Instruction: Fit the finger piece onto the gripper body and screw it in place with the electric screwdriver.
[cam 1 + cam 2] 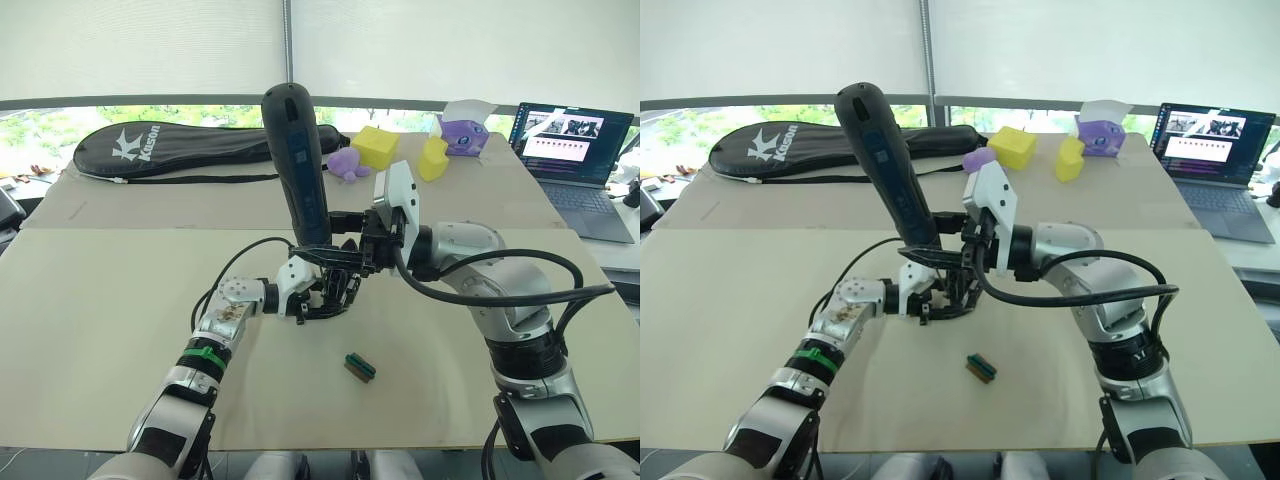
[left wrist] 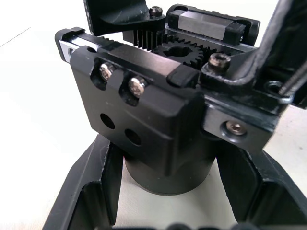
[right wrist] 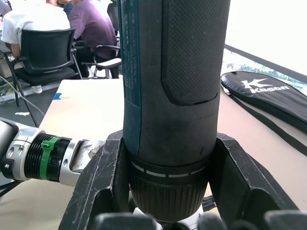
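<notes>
The gripper body, a black block with a gear, a toothed rail and two screw heads, stands on the table's middle. My left gripper is shut on its round base, one finger on each side. The dark grey electric screwdriver stands tilted, rounded end up and tip down at the body. My right gripper is shut on its lower barrel. The bit shows at the edge of my left wrist view, its tip at a screw hole. A black part sits on the rail; I cannot tell whether it is the finger piece.
A small green-and-brown block lies on the table in front of the grippers. At the back are a black racket bag, yellow foam blocks, a purple toy and a laptop. People sit on chairs beyond the table.
</notes>
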Controlling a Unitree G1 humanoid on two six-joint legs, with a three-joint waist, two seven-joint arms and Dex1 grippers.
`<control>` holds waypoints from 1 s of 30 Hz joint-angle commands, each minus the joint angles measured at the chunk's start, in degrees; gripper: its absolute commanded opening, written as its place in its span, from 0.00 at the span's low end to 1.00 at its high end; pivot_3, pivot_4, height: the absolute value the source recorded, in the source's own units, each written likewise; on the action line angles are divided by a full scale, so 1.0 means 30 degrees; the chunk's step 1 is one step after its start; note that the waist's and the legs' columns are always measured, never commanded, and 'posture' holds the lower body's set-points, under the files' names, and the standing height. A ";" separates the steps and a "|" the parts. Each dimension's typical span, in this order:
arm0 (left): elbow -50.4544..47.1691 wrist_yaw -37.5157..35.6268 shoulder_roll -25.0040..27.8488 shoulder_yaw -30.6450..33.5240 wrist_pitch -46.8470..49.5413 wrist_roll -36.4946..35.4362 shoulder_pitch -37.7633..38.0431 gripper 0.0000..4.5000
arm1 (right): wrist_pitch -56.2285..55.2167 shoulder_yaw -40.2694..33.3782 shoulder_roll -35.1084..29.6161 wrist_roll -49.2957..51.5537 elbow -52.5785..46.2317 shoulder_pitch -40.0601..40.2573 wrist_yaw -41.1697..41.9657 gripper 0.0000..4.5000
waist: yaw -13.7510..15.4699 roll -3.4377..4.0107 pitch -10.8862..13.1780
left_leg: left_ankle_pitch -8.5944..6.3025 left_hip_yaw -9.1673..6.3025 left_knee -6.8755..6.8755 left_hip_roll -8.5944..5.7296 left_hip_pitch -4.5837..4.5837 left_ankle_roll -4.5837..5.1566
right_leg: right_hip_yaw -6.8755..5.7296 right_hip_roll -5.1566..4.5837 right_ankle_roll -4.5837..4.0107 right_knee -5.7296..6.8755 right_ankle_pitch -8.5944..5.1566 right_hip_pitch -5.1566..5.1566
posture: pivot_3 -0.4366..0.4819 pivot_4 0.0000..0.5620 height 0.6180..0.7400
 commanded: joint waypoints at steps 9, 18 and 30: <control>-0.0333 0.0110 -0.0020 0.0224 -0.0293 -0.0157 -0.0375 0.51 | -0.0540 -0.0349 -0.0244 0.0145 -0.0571 -0.0697 0.0370 0.43 | 0.0002 0.0000 0.0000 | 0.0000 0.0000 0.0000 0.0000 0.0000 0.0000 | 0.0000 0.0000 0.0000 -0.0001 0.0000 0.0000 | 0.48 0.27 1.00; -0.0386 0.0142 0.0022 0.0242 -0.0232 -0.0177 -0.0389 0.51 | -0.1444 -0.0125 0.0396 -0.0496 -0.0198 -0.0001 -0.0063 0.43 | 0.0001 0.0000 0.0000 | 0.0000 0.0001 0.0000 0.0000 0.0000 -0.0001 | 0.0001 0.0000 0.0000 0.0002 0.0000 0.0000 | 0.48 0.27 1.00; -0.0306 0.0144 0.0062 0.0285 -0.0255 -0.0191 -0.0426 0.51 | -0.1522 -0.0185 0.0114 -0.0634 -0.0138 -0.0432 0.0615 0.43 | -0.0008 0.0000 0.0000 | 0.0000 0.0001 0.0000 0.0000 0.0000 -0.0001 | -0.0004 0.0002 0.0000 0.0000 0.0000 0.0000 | 0.48 0.27 1.00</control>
